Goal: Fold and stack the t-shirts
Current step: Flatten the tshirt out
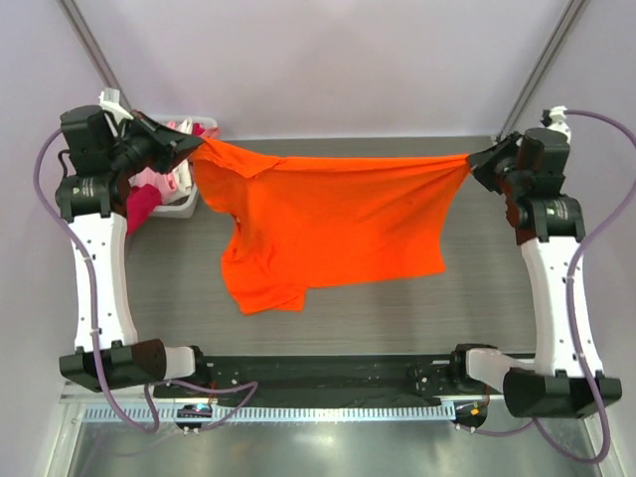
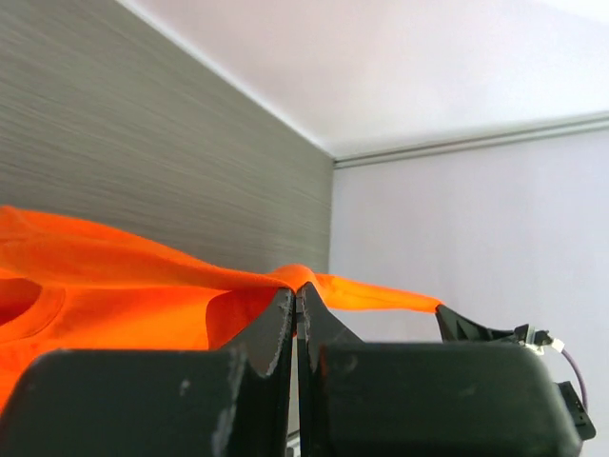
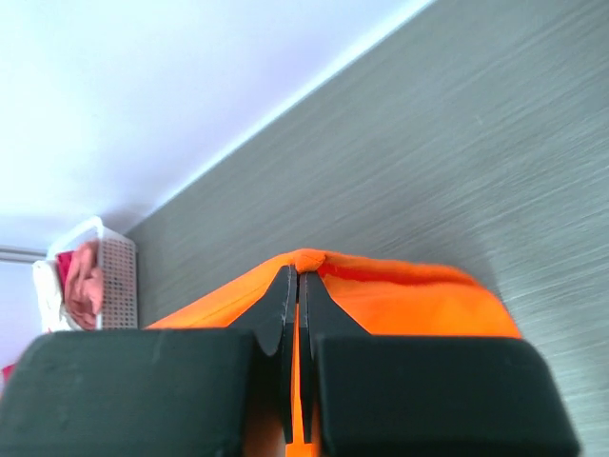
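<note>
A bright orange t-shirt point(image 1: 328, 224) hangs stretched between both arms above the grey table point(image 1: 397, 308). My left gripper point(image 1: 195, 145) is shut on its left corner at the back left. The same pinch shows in the left wrist view, where the orange t-shirt point(image 2: 114, 286) drapes over the closed left gripper point(image 2: 297, 290). My right gripper point(image 1: 471, 161) is shut on the shirt's right corner at the back right. In the right wrist view the orange cloth point(image 3: 419, 300) is clamped in the right gripper point(image 3: 301, 274). More t-shirts, pink and magenta point(image 1: 144, 199), fill a basket.
A white mesh basket point(image 1: 185, 204) stands at the back left corner beside the left arm, also seen as the basket point(image 3: 116, 276) in the right wrist view. The shirt's lower hem lies on the table near the middle. Pale walls close the back.
</note>
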Available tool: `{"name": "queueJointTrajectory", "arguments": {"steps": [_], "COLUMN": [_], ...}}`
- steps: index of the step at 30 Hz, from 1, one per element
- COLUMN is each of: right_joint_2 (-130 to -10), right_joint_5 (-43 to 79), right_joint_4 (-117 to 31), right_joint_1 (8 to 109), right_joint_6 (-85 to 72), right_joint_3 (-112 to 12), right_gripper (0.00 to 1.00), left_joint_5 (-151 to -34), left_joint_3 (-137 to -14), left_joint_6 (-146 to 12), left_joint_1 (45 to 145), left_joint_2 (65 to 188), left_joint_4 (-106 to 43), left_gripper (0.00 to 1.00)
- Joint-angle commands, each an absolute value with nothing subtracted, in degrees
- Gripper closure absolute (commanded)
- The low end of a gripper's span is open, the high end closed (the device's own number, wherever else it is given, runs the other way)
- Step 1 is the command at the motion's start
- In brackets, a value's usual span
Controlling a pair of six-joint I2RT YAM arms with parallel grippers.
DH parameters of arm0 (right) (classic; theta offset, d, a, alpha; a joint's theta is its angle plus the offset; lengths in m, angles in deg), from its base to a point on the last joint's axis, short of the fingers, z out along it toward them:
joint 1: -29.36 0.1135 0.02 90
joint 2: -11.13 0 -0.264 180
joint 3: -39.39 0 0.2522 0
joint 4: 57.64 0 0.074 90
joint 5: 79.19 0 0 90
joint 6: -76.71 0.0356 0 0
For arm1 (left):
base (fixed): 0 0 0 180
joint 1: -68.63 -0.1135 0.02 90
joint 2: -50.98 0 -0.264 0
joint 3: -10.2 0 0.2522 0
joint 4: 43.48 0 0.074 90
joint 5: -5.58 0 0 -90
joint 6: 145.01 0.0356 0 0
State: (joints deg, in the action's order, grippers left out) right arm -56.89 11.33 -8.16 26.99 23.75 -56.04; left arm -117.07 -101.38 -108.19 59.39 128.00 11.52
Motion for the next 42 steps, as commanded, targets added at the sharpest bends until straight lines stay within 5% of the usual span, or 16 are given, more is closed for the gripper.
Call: {"name": "queueJointTrajectory", "arguments": {"steps": [1,8,17,35,39,42], "right_joint_2": [-49.70,-33.80,-31.23,-57.20,-67.68,-76.10], "right_joint_5": [7.39,4.49,0.27,6.40,8.17,8.52], "right_joint_4": [-3.90,-2.75,2.61,-11.35,-10.84,-5.49], "right_joint_1": [26.55,26.46,26.55,26.55,26.46,26.28], "right_joint_6": [21.43,19.50,17.12,24.32,24.42,24.24], "right_joint_3": [-61.80,-67.43,-78.87,-61.37,-75.73,-91.62], "right_gripper": [0.99,0.99,0.99,0.99,0.99,0.99], "left_joint_5": [-122.92,-121.52,-115.28,-112.90,-113.60,-115.54], "left_joint_3": [-105.16,-116.03,-120.09,-105.15,-120.93,-153.63], "left_joint_6": [-110.99,-115.12,-118.82,-124.17,-126.46,-128.74], "left_joint_1": [58.08,57.72,58.26,63.17,63.27,63.18], "left_joint_2": [122.27,113.22,107.23,136.64,150.53,163.77], "left_joint_4": [12.03,9.85,3.07,-13.98,-12.59,-5.39], "left_gripper": [1.00,1.00,1.00,1.00,1.00,1.00]}}
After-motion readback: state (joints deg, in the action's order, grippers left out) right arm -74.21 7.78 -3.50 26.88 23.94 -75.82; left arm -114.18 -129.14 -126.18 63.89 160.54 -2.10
